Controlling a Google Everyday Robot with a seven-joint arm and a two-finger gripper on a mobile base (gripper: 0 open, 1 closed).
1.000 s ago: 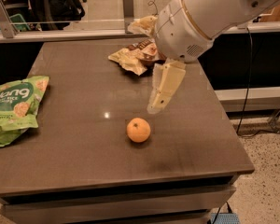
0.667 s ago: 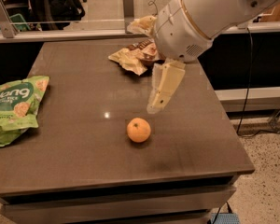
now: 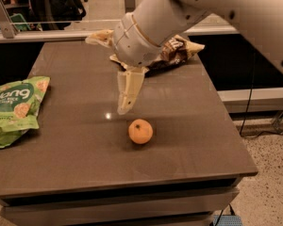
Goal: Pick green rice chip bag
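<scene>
The green rice chip bag (image 3: pixel 16 108) lies flat at the table's left edge, light green with white lettering and pictured round crackers. My gripper (image 3: pixel 123 106) hangs from the big white arm over the middle of the table and points down, empty. It is well to the right of the bag and just up and left of an orange (image 3: pixel 140 131). Nothing is touching the bag.
A tan-yellow snack bag with brown print (image 3: pixel 177 51) lies at the table's back, partly hidden behind my arm. The dark table (image 3: pixel 188 149) ends at the right and front edges. A railing and chairs stand beyond the far edge.
My gripper has moved left across the table, from right of the orange to left of it, closer to the green bag. The bag and the orange have not moved.
</scene>
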